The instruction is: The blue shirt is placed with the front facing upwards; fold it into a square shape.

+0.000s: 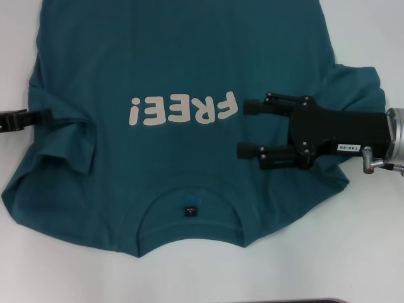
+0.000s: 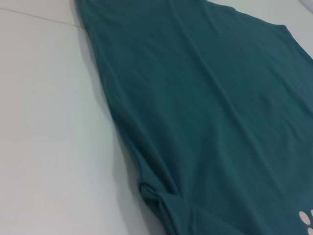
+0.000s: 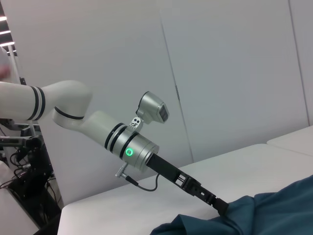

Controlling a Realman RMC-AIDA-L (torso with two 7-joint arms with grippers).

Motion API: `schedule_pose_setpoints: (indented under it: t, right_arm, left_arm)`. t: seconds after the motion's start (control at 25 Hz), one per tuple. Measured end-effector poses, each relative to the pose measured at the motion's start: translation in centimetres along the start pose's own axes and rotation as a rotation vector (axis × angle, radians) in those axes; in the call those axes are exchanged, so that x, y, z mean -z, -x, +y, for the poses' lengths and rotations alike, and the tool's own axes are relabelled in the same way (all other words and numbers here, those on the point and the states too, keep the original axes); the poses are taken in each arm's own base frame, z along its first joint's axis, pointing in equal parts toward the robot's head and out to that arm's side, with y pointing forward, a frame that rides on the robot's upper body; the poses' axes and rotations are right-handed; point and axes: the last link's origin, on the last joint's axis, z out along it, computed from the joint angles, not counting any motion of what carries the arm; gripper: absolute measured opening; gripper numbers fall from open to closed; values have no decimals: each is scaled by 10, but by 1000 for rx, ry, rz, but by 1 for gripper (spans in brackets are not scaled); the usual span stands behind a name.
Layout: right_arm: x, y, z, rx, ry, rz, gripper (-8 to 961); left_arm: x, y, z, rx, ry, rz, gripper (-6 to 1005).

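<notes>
- Shirt [image 1: 183,69] lies flat on the white surface [image 1: 379,265], print up. Folded yet?
- Barely. Left end effector [image 1: 44,116] is closing on the left sleeve; right end effector [image 1: 243,129] hovers, fingers apart.

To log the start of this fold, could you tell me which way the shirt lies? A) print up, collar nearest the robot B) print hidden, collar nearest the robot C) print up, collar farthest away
A: the shirt shows its white lettering, and the collar sits at the near edge.
</notes>
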Motion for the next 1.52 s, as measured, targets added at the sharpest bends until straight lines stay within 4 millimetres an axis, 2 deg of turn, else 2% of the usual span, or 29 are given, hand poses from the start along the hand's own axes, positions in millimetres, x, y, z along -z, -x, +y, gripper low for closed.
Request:
schedule_pose_setpoints:
  t: [0.2, 0.64, 0.96, 1.32, 1.52]
  right_arm:
    - [0, 0, 0, 0, 0, 0, 896]
    - [0, 0, 0, 0, -2, 0, 896]
    - [0, 0, -1, 1, -5, -1, 896]
    - [0, 0, -1, 2, -6, -1, 896]
    - [0, 0, -1, 2, -5, -1, 896]
  left_arm:
    - [-1, -2, 0, 6, -6, 9, 533]
    - [-2, -2, 0, 1, -9, -2, 325]
    - [-6, -7, 4, -7, 3, 5, 2]
    - [-13, -23, 23, -33, 77, 21, 8]
    - [-24, -34, 37, -53, 112, 28, 12]
